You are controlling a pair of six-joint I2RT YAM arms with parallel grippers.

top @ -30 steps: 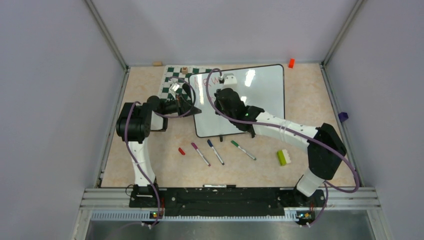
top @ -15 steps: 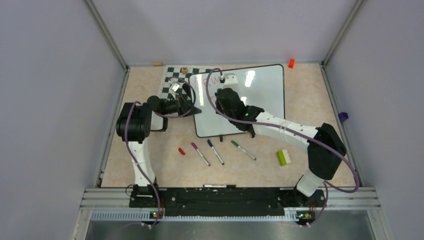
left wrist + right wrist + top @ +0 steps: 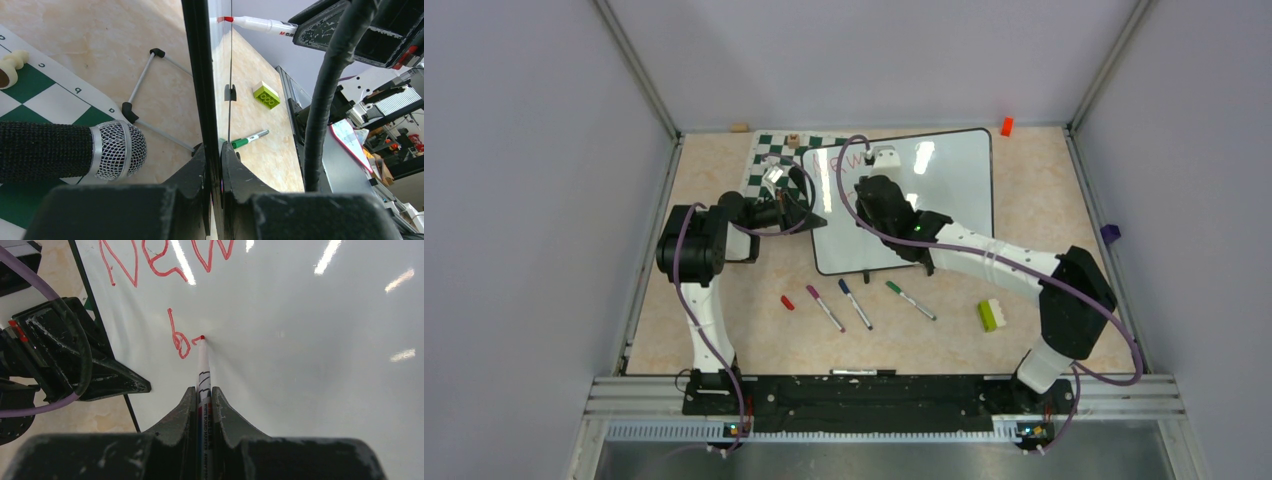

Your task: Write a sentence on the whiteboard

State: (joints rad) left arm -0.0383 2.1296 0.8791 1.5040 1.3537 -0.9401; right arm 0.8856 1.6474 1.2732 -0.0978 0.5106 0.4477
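The whiteboard (image 3: 944, 190) stands propped on the table, and my left gripper (image 3: 809, 213) is shut on its left edge. In the left wrist view the black frame (image 3: 200, 75) runs edge-on between the closed fingers of the left gripper (image 3: 214, 150). My right gripper (image 3: 202, 392) is shut on a red marker (image 3: 202, 365) whose tip touches the board. The sentence (image 3: 173, 330) reads "NRW" on the top line, with a "b" and a short stroke below it. From above, the right gripper (image 3: 869, 195) hovers over the board's upper left part.
A chessboard mat (image 3: 769, 160) lies behind the board's left side, with a microphone (image 3: 75, 150) and a chess piece (image 3: 12, 62) on it. Purple (image 3: 825, 307), blue (image 3: 855, 303) and green (image 3: 910, 300) markers, a red cap (image 3: 787, 302) and a green-white brick (image 3: 992, 315) lie in front.
The right wrist has shifted very slightly over the board with the marker. The left arm and the board have not moved.
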